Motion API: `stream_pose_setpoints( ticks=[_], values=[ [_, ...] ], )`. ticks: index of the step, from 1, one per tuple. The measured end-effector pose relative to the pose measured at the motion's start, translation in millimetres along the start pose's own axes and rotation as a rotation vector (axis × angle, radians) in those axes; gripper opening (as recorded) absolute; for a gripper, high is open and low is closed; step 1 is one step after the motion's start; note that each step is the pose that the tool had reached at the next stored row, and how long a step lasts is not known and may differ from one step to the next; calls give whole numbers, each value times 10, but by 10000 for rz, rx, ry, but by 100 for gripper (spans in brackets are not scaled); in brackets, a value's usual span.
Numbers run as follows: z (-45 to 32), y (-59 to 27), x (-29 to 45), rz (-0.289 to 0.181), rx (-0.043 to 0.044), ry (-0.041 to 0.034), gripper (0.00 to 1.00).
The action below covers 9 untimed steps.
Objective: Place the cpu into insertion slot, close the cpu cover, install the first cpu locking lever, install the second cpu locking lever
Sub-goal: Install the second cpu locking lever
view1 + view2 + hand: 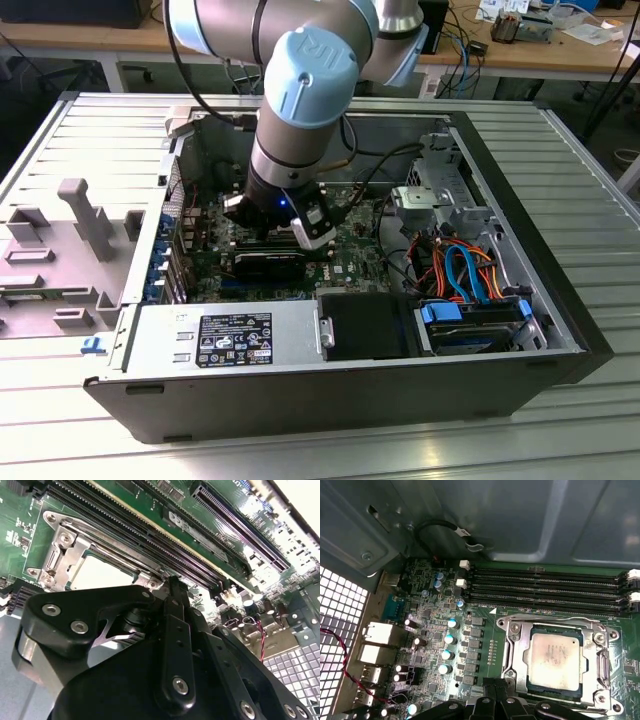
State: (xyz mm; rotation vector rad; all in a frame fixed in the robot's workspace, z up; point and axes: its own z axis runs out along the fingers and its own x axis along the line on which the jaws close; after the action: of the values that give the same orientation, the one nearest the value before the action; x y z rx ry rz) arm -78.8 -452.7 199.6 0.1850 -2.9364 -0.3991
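In the exterior view the arm reaches down into the open computer case, its gripper low over the green motherboard. In the second wrist view the gripper has its fingers drawn together with nothing between them, the tip just beside the insertion slot. In the first wrist view the cpu lies seated inside that slot with the cpu cover closed flat around it, beside the memory slots.
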Motion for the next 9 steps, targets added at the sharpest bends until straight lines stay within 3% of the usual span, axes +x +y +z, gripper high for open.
stream_pose_setpoints(
  ticks=[9],
  values=[
    [40, -12, -5, 0, 0, -1, 11]
  ],
)
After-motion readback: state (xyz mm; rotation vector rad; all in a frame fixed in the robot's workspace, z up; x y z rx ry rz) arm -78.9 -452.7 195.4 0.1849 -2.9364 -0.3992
